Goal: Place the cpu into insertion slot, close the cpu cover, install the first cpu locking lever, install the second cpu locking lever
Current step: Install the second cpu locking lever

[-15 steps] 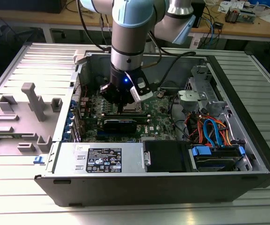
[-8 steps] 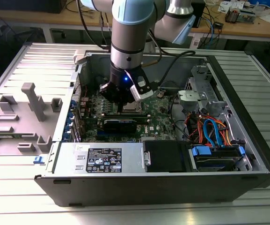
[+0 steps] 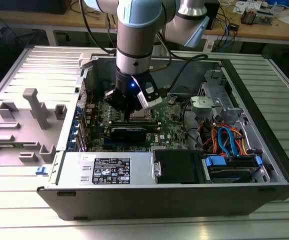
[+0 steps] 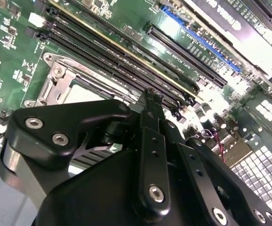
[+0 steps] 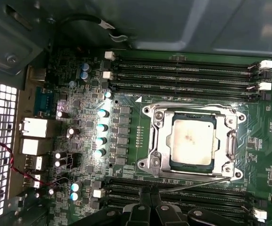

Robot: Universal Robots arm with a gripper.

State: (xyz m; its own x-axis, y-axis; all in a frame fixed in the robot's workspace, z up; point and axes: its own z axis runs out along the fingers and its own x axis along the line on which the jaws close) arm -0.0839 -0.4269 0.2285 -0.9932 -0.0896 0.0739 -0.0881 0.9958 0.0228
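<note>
Cpu (image 5: 191,141) seated in the insertion slot (image 5: 160,162) at centre right of the first wrist view, cpu cover (image 5: 232,141) shut over it, gripper (image 5: 150,190) jaws closed, empty, at lower centre beside a locking lever (image 5: 192,184).

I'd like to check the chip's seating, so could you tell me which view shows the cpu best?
The first wrist view: the cpu faces the camera, framed by the cpu cover. In the second wrist view the tool hides most of it; the exterior view shows a small sliver.
</note>
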